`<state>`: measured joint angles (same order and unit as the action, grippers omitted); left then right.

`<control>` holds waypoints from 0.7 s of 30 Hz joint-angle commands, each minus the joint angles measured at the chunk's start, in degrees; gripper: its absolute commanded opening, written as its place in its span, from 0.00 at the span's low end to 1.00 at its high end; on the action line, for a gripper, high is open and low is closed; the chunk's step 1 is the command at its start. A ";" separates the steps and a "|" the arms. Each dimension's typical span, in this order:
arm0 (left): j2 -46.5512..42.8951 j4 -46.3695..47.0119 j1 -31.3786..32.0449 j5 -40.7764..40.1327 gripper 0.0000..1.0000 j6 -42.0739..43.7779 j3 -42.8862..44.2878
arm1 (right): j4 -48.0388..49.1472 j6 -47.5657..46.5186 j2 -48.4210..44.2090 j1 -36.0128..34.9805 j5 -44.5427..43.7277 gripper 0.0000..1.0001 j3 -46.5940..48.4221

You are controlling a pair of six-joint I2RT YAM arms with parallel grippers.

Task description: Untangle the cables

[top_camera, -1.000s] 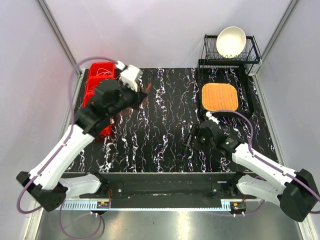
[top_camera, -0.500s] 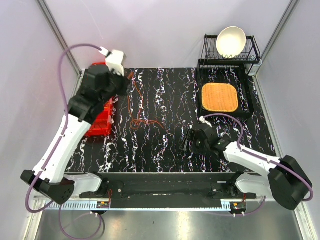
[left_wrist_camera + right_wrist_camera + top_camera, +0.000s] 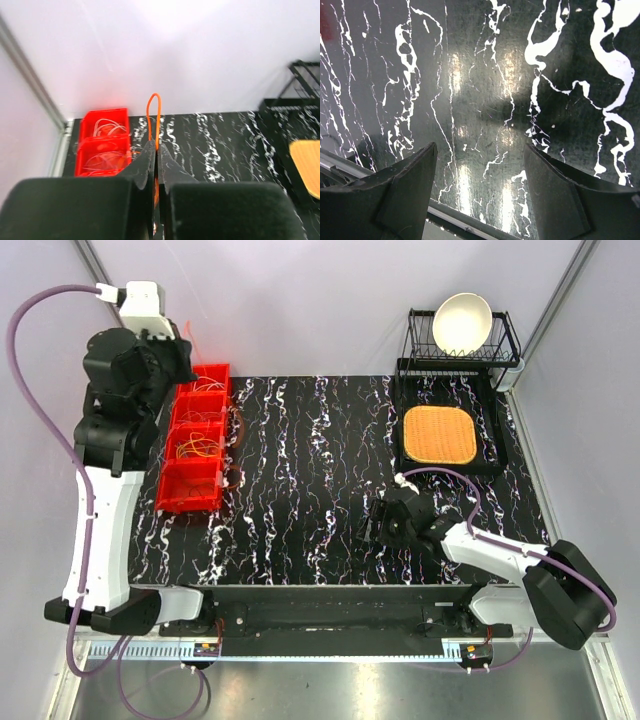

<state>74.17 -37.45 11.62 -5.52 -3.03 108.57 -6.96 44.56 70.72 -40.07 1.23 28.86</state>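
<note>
1. One orange cable (image 3: pixel 155 107) is pinched in my closed left gripper (image 3: pixel 156 150), high above the red bins (image 3: pixel 185 503).
2. Other cables (image 3: pixel 203 447) lie in those bins, so most untangling looks done; my right gripper (image 3: pixel 480 170) hangs open, empty.

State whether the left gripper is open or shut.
Shut: the left gripper clamps an orange cable, whose loop pokes out past its tips.
</note>
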 commanded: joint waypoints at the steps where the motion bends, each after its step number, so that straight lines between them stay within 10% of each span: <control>1: -3.67 2.65 -1.95 -4.85 0.00 0.83 1.47 | 3.27 -1.05 0.03 0.00 0.96 0.75 -0.56; 13: -3.07 4.93 -4.15 -14.51 0.00 2.32 11.22 | 4.59 -1.49 -0.05 -0.09 1.67 0.75 -1.09; 21: -7.37 9.93 -5.11 -19.09 0.00 4.17 -1.93 | 5.20 -1.75 0.03 0.00 2.28 0.75 -1.35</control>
<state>67.96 -31.92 7.35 -20.21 -1.19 113.08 -4.08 43.72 70.83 -40.07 2.72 27.62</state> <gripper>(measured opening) 0.009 0.753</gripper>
